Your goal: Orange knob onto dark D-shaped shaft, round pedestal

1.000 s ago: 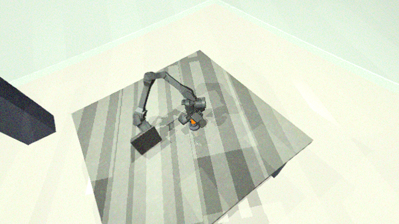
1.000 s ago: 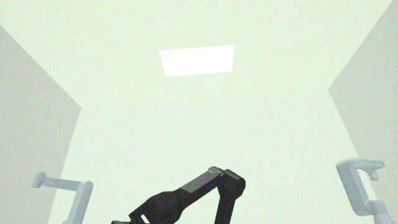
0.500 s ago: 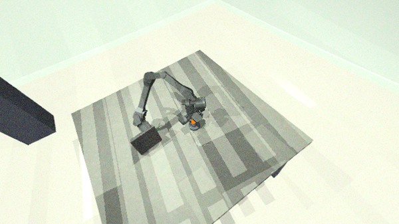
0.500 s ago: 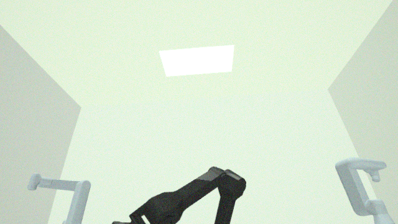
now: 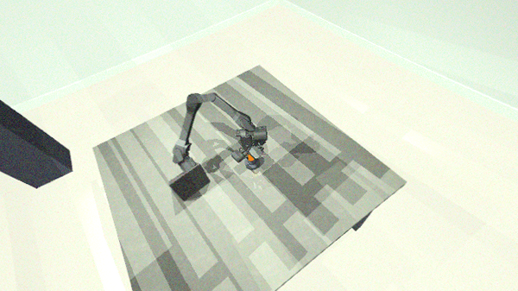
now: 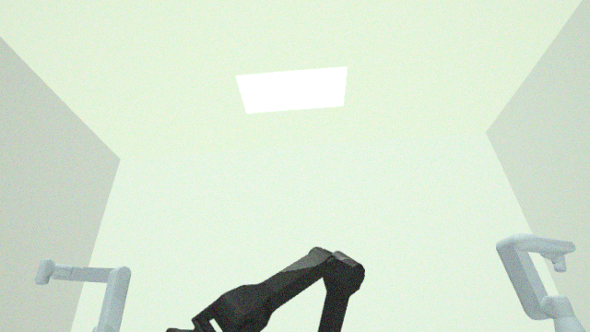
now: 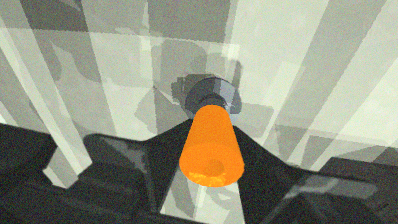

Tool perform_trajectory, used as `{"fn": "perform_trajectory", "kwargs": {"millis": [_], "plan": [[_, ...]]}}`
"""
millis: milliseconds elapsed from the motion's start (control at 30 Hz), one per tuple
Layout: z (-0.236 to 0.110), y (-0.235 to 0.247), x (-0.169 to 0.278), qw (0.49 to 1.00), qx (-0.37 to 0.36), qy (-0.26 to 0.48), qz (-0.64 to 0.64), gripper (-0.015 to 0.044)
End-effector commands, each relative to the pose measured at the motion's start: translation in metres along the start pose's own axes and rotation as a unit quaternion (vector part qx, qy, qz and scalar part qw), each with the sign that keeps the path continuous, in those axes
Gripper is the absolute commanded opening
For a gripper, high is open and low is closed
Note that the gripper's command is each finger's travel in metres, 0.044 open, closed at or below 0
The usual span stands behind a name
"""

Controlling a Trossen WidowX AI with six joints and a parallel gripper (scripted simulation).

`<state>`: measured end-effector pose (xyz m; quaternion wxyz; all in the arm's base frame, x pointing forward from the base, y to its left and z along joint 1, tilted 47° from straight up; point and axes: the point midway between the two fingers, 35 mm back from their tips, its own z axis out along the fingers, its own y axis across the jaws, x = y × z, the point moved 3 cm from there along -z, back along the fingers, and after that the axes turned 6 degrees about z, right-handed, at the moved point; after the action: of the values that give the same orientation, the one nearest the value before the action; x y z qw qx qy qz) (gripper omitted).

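The orange knob [image 5: 251,157] [image 7: 211,145] is between the two dark fingers. My gripper [image 7: 211,125] is shut on it. The round dark pedestal [image 5: 252,165] [image 7: 197,95] stands on the table, right at the knob's far end in the wrist view. A darker round part shows on the pedestal just beyond the knob. The knob's end covers the shaft, so I cannot tell whether the shaft is inside the hole or how high the knob sits. The shaft's flat side is hidden. The exterior view shows neither the knob nor the pedestal.
The arm's dark base block [image 5: 189,183] stands on the striped table [image 5: 239,218], left of the pedestal. A dark beam [image 5: 23,142] is at the left of the top view. Two pale arms [image 6: 117,295] [image 6: 523,272] show at the sides of the exterior view. Patchy shadows cover the table.
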<state>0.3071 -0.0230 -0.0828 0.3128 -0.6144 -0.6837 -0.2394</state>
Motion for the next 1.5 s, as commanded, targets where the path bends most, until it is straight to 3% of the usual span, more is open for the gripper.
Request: {"fn": "perform_trajectory", "kwargs": {"millis": [0,1467], "plan": [[0.0005,0.0003,-0.0001,1.000,-0.001,0.001,-0.004,0.0000],[0.0001,-0.0004,-0.0009,0.999,-0.001,0.001,0.037,0.0000]]}}
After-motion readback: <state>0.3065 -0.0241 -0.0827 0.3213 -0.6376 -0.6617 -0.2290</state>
